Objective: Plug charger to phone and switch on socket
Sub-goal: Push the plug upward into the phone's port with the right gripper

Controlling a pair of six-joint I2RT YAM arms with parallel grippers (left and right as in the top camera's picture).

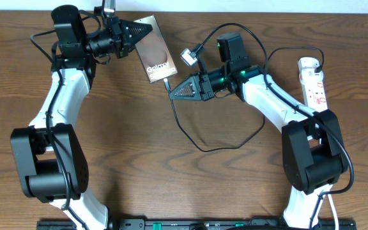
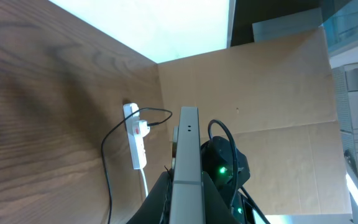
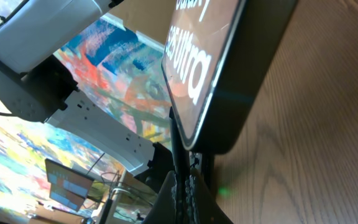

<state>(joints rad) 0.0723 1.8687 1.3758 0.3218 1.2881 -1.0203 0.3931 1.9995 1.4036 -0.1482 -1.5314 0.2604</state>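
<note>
Nearest the arm bases, the charger [image 1: 203, 149] (a thin, limp black cable) loops across the wooden table [image 1: 139, 160]. It looks light and floppy, best pinched just behind its tip. Beyond, the right gripper [image 1: 172, 91] clenches that cable beside the phone [image 1: 157, 54], a stiff, slick slab grasped at its far end by the left gripper [image 1: 142, 29]. The overhead view shows the cable meeting the phone's edge. Only the left wrist view shows the phone edge-on, with the white socket [image 2: 137, 140] farther off.
</note>
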